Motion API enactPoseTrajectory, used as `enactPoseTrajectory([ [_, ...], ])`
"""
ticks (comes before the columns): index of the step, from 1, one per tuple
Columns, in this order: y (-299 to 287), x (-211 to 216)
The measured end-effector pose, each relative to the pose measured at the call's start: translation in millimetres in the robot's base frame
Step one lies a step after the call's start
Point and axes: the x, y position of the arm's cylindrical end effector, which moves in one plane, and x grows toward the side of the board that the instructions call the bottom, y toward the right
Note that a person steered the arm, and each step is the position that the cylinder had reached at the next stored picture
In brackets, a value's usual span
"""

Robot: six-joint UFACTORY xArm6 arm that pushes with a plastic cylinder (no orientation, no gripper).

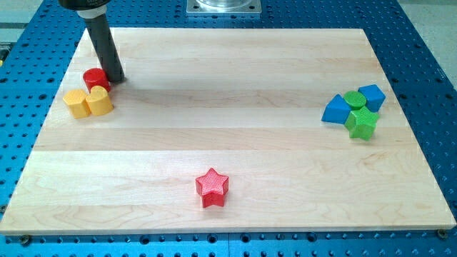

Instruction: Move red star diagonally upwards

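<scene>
The red star [212, 187] lies on the wooden board near the view's bottom, a little left of centre, alone. My tip [116, 78] is far from it, at the view's upper left, touching or just right of a red round block [95, 78]. The dark rod rises from the tip to the view's top left.
Next to the red round block lie two yellow blocks, a hexagon-like one [75, 103] and a heart-like one [101, 101]. At the view's right is a cluster: a blue triangular block [335, 110], a blue block [372, 96], a green round block [354, 98] and a green star-like block [361, 123].
</scene>
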Motion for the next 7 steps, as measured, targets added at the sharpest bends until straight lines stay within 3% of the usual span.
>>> enactPoseTrajectory([
  [1, -11, 17],
  [2, 66, 17],
  [3, 180, 70],
  [4, 234, 181],
  [5, 305, 225],
  [6, 277, 231],
  [7, 207, 231],
])
